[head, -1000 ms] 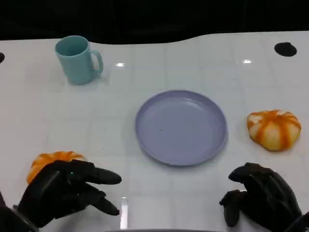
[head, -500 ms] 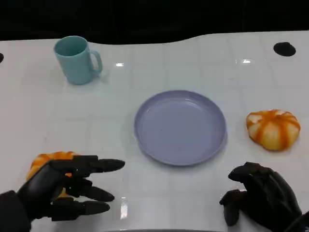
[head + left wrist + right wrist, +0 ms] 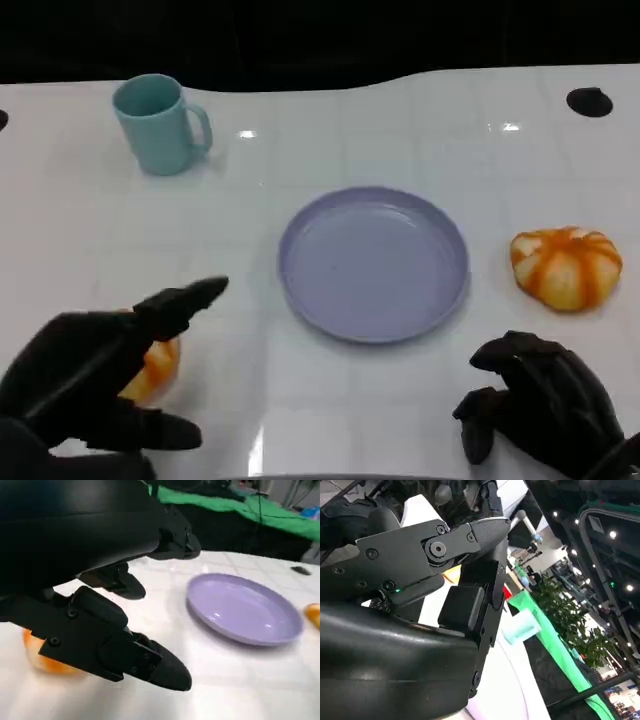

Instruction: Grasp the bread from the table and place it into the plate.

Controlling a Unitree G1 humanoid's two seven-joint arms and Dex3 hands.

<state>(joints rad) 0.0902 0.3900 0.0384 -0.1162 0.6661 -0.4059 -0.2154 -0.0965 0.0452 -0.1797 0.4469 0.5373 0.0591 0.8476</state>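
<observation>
The left robot hand (image 3: 95, 385) has moved over the near orange-striped round bread bun (image 3: 155, 368) on the white bench (image 3: 330, 130), fingers spread, not yet gripping; a grasp looks imminent. The right robot hand (image 3: 535, 405) stays curled, empty. Two buns, the second (image 3: 566, 267) right of one lilac plate (image 3: 373, 262); one teal mug (image 3: 158, 123).

The left hand (image 3: 95, 375) hovers at the tabletop's near left edge, fingers spread; the right hand (image 3: 535, 400), near right, seems curled in, empty.
</observation>
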